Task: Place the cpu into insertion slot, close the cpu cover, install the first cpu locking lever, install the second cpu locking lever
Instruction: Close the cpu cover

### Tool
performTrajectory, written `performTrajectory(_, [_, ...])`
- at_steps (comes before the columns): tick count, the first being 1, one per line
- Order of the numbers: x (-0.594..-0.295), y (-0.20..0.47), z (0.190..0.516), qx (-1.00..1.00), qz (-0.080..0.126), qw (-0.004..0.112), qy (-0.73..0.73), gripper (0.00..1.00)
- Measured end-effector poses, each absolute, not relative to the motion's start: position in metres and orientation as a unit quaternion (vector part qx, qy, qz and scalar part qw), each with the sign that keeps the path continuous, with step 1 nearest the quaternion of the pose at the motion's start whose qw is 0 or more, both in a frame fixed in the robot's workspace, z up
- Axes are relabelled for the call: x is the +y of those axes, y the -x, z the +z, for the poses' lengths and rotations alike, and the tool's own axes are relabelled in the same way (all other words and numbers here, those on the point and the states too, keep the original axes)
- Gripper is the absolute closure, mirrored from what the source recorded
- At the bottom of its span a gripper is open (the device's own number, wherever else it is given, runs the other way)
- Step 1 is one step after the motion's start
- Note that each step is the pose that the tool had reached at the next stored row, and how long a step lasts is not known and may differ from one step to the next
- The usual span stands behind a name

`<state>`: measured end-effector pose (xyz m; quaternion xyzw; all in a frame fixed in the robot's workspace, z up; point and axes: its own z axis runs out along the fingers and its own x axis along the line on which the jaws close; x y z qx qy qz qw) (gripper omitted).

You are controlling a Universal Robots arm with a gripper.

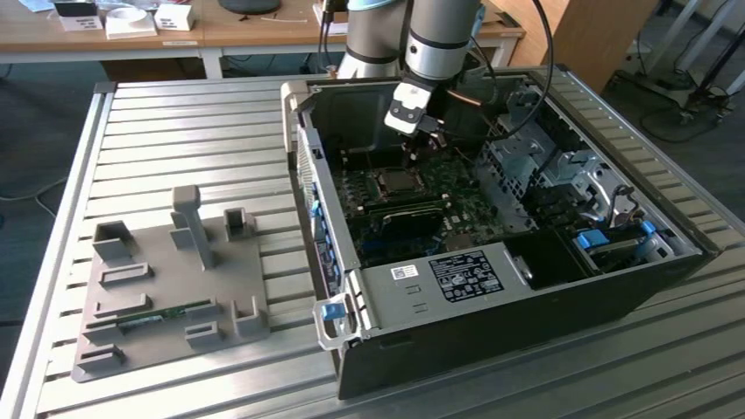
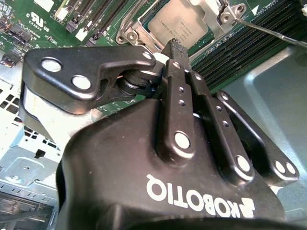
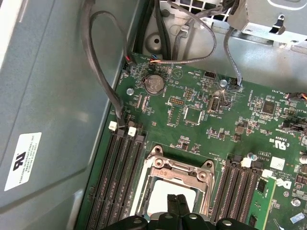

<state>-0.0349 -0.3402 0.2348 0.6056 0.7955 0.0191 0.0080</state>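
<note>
In the second wrist view the tool hides part of the cpu.

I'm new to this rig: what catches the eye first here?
The arm reaching into the open computer case on the slatted table. Its shut gripper hangs right over the cpu, which sits framed by the cpu cover.

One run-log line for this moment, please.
pincer: shut, empty, above cpu | cpu: flat under cpu cover | cpu cover: down
</note>
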Motion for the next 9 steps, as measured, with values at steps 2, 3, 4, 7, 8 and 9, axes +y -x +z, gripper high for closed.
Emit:
performTrajectory(2, [-0.3402, 0.0349, 0.2348, 0.796, 0.019, 0.008, -0.605, 0.89])
performTrajectory(3, [-0.3402, 0.0349, 0.2348, 0.796, 0.019, 0.008, -0.605, 0.89])
performTrajectory(4, [-0.3402, 0.0349, 0.2348, 0.796, 0.019, 0.008, -0.605, 0.89])
performTrajectory(7, [-0.3402, 0.0349, 0.2348, 0.796, 0.019, 0.008, -0.605, 0.89])
performTrajectory(8, [-0.3402, 0.0349, 0.2348, 0.796, 0.019, 0.008, -0.604, 0.89])
performTrajectory(9, [-0.3402, 0.0349, 0.2348, 0.797, 0.019, 0.008, -0.604, 0.89])
